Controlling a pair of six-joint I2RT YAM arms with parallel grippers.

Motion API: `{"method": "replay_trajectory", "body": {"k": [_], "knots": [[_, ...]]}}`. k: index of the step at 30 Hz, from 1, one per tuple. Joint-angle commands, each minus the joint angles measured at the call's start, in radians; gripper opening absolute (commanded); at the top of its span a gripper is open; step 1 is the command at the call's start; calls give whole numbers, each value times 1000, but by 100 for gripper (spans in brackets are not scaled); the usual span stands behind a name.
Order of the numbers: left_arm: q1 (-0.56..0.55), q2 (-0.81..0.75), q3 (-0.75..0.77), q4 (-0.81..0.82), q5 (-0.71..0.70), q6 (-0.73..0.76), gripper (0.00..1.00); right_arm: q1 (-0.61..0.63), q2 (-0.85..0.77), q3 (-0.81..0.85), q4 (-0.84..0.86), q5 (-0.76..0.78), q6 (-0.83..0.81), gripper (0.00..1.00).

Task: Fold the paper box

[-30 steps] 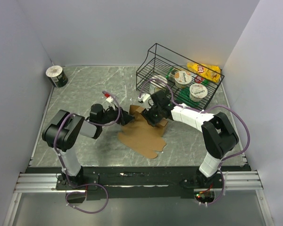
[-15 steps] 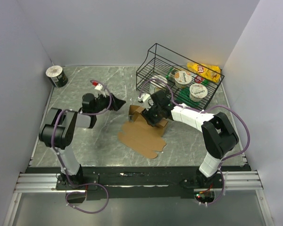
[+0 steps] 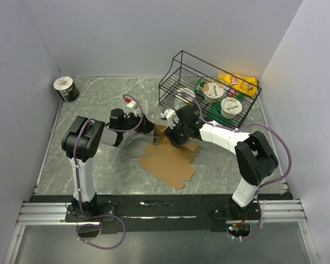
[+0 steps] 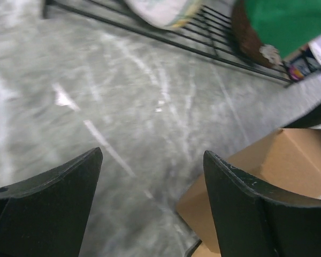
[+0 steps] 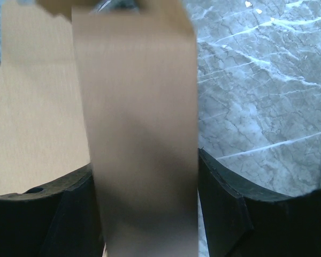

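Observation:
The paper box is a brown cardboard sheet lying mostly flat at the table's middle, with flaps raised at its far end. My right gripper is at that raised end. In the right wrist view a cardboard flap fills the gap between the fingers, and my right gripper is part open. My left gripper is open and empty just left of the raised part. In the left wrist view my left gripper is low over the table, and a folded corner of the box lies behind the right fingertip.
A black wire basket stands at the back right, holding a yellow chip bag and cups. Its near wires are just beyond my left gripper. A lidded tub stands in the back left corner. White walls close in three sides.
My left gripper pulled back to the left from the box's edge, then returned to the raised far end. The flat sheet shifted slightly toward the near right. My right gripper stayed put.

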Motion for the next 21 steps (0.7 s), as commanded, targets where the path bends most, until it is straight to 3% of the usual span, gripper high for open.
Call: {"method": "replay_trajectory", "body": {"k": [1,12,21], "knots": [[-16,-23,-47,122,83,-6,81,-1,-10,-2,35,-10,6,65],[-58,-43,-178,340,134,-79,73,-2,-8,-2,34,-1,9,65],[-84,-49,-202,392,154,-79,68,-2,-8,-2,34,-1,10,63]]}}
